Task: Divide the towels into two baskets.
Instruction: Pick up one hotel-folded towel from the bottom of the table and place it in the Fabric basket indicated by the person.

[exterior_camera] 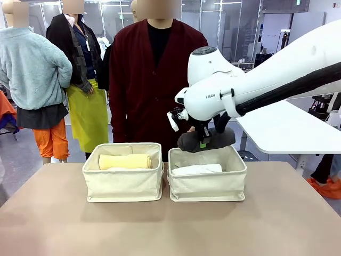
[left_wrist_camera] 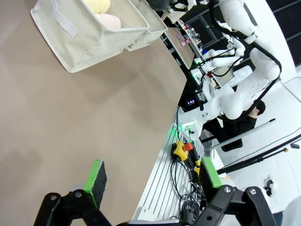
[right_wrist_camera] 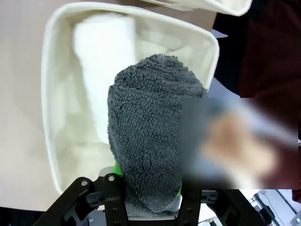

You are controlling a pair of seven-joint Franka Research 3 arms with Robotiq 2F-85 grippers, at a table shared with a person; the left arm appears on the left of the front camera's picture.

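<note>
Hovering over the right basket (exterior_camera: 208,184), your right gripper (exterior_camera: 203,143) is clamped around the middle of the dark grey towel (exterior_camera: 206,141), which hangs just above the basket's far rim with its long axis running side to side, roughly along the basket's length. The drop lies straight below and slightly toward you: a white towel (exterior_camera: 197,169) already rests in that basket along the same line, so the grey roll would, by my reading, settle on or beside it. In the right wrist view the grey roll (right_wrist_camera: 148,141) sits between the pads with the basket's open mouth (right_wrist_camera: 51,117) beneath. The left basket (exterior_camera: 123,181) holds the pale yellow towel (exterior_camera: 125,161). Your left gripper (left_wrist_camera: 153,181) is well apart, jaws spread wide and empty over bare table (left_wrist_camera: 70,122).
</note>
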